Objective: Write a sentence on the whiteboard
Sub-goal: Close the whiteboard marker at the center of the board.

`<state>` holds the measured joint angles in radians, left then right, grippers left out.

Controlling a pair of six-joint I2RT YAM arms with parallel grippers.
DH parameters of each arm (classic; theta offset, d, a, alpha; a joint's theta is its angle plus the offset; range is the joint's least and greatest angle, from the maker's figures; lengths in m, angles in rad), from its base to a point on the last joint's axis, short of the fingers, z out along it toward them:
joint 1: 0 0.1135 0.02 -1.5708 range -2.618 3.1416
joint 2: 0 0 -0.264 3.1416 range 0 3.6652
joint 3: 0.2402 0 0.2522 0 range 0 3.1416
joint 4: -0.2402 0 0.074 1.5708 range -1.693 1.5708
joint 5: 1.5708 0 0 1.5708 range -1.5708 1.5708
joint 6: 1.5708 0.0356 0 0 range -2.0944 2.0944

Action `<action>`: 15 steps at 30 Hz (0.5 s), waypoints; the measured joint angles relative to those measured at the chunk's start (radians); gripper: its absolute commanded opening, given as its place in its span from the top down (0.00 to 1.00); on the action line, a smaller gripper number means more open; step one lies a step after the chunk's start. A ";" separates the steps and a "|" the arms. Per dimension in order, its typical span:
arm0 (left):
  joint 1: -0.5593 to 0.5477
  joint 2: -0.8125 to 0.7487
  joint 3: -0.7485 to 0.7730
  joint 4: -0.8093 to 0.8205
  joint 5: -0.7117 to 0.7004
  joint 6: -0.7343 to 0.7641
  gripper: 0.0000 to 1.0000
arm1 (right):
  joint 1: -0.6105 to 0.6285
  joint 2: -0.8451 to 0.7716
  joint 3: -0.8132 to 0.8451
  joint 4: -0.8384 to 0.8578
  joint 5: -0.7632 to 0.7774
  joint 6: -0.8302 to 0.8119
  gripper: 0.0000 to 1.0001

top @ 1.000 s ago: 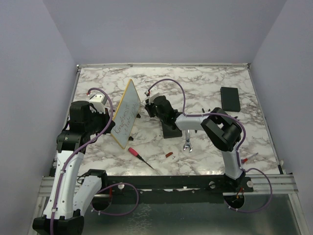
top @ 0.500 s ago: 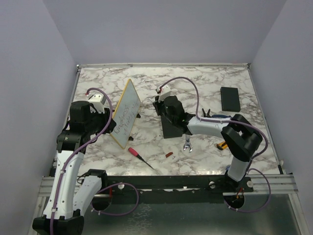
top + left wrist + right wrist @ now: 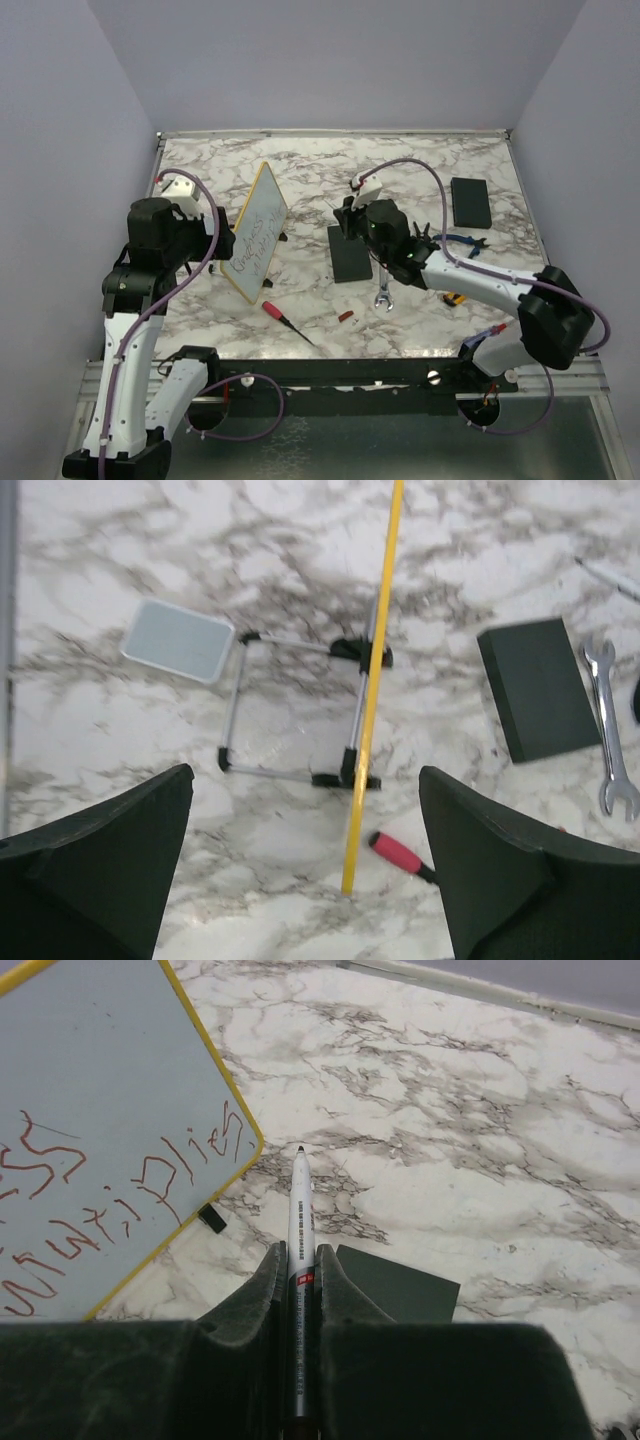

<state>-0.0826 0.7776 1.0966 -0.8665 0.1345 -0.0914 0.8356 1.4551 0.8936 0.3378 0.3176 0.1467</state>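
Two arms, two very different jobs right now. My right gripper [image 3: 298, 1260] is clamped tight around a marker [image 3: 300, 1205], a white barrel with a dark tip that pokes straight out past the fingers. The tip hangs over bare marble, just off the lower corner of the whiteboard [image 3: 100, 1090], not touching it.

My left gripper [image 3: 305, 772] is spread wide with nothing in it, hovering above the board's top edge, so from that wrist the board is only a thin yellow line. Under it I can see the little wire stand [image 3: 290, 710] that props it up, and a small grey pad [image 3: 178, 640] lying flat just beside the stand.

From overhead, the whiteboard sits tilted on the left half of the table [image 3: 420, 170], its face turned toward my right arm. The sentence [image 3: 110, 1200] runs in two lines of reddish-brown cursive across most of the face; I can't make out all the words.

Other bits: a black slab [image 3: 350, 266] right under my right gripper, a wrench [image 3: 383, 297] near it, and a red-handled screwdriver [image 3: 280, 315] near the board's low corner.
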 measured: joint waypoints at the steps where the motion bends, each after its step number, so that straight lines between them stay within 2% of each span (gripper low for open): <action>1: -0.003 0.005 0.037 0.003 -0.027 0.005 0.07 | 0.000 -0.033 -0.005 -0.024 0.001 0.003 0.97; 4: -0.013 0.032 0.163 0.028 -0.078 0.023 0.13 | -0.004 -0.120 -0.005 -0.099 0.012 0.010 0.97; 9: -0.040 0.130 0.336 0.072 -0.060 0.024 0.18 | -0.017 -0.259 -0.048 -0.187 0.047 0.026 0.97; 15: -0.177 0.273 0.389 0.129 -0.022 0.005 0.19 | -0.070 -0.401 -0.124 -0.288 0.066 0.070 0.97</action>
<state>-0.2600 1.0508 1.4857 -0.7380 0.1127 -0.0860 0.7654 1.0538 0.7696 0.0498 0.3840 0.2165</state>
